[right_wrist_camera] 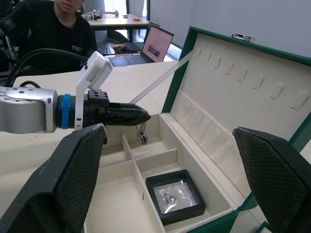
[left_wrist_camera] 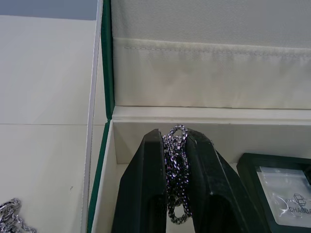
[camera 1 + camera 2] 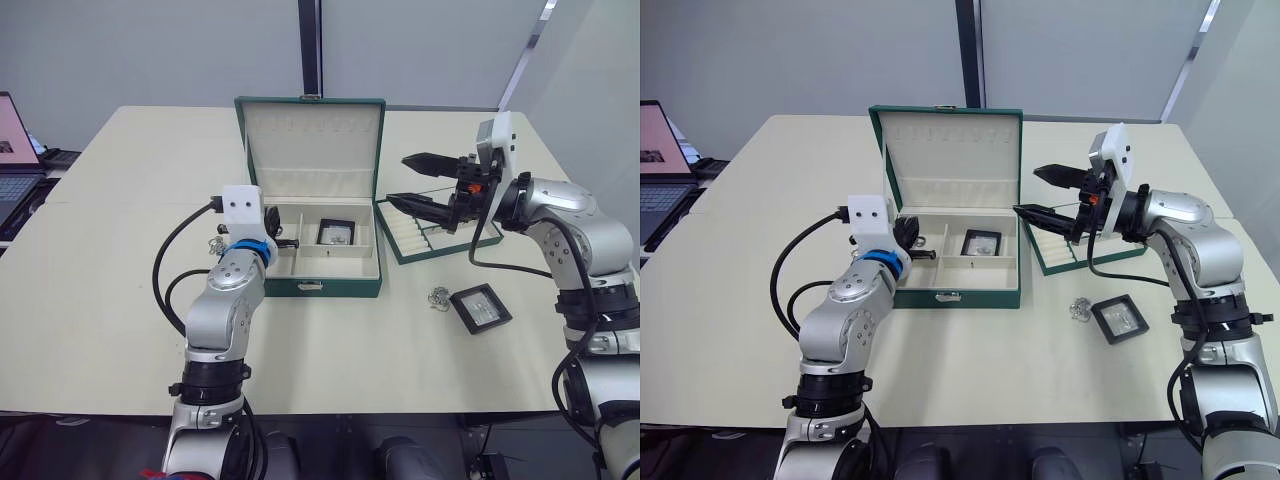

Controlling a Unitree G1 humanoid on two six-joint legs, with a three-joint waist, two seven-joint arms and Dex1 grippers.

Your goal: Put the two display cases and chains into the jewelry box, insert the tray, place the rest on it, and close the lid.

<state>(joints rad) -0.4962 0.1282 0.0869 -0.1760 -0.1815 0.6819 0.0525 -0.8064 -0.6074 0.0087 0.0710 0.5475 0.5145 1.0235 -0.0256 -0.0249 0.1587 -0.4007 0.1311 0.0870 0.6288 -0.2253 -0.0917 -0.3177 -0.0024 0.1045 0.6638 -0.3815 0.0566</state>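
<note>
Pale, smooth table (image 3: 100,300), broad and rectangular. Near its far edge at centre, dark green rectangular jewelry box (image 3: 323,286), cream divided lining, lid (image 3: 311,140) upright with stitched fabric pocket. Just right of it, shallow green-rimmed tray (image 3: 425,240) with ridged rolls. Right gripper (image 3: 415,180) spread wide, empty, above the tray. Left gripper (image 2: 174,145) clenched on a chain (image 2: 176,160) of fine silvery links, over the box's left compartment. One square black display case (image 3: 338,234) in the right compartment; another (image 3: 481,308) toward the table's near right edge, small chain clump (image 3: 438,296) just beside.
</note>
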